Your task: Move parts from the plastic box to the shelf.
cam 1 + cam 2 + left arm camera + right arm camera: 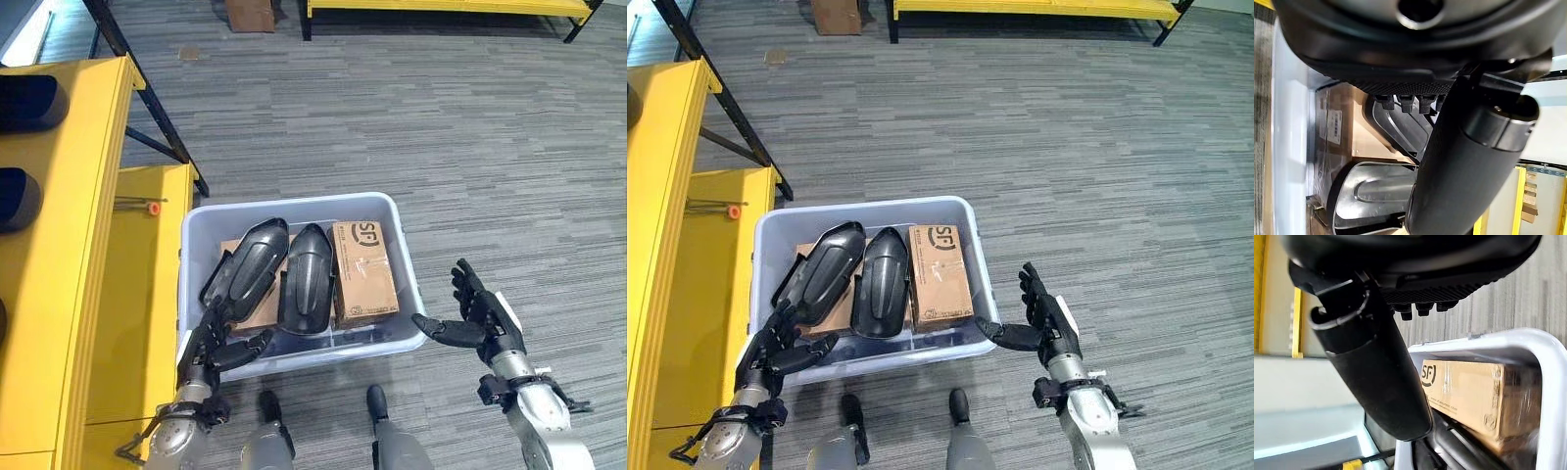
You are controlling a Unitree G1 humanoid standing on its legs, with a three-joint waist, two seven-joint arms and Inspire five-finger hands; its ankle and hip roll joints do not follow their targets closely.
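While your left hand (217, 345) sits at the near left corner of the plastic box (294, 209), its fingers are loosely spread, reaching over the rim toward the near end of the left black part (247, 266), and the thumb sticks out to the right along the near wall. It's not gripping anything as far as you can see, though whether the fingertips actually touch that part is hard to call. Your right hand (482, 318) is on the other side, just right of the box's near right corner, fingers straight and spread apart, thumb pointing left with its tip right at the corner of the rim, holding nothing.

Inside the box you've got two black shell-shaped parts lying side by side, the second black part (307, 279) just right of the first, both resting on cardboard. A brown cardboard carton (363, 272) lies along the right side of the box, up against the second part.

Left of the box is the yellow shelf (69, 255), with dark parts (20, 199) already sitting on it. The box stands on grey striped carpet (470, 147).
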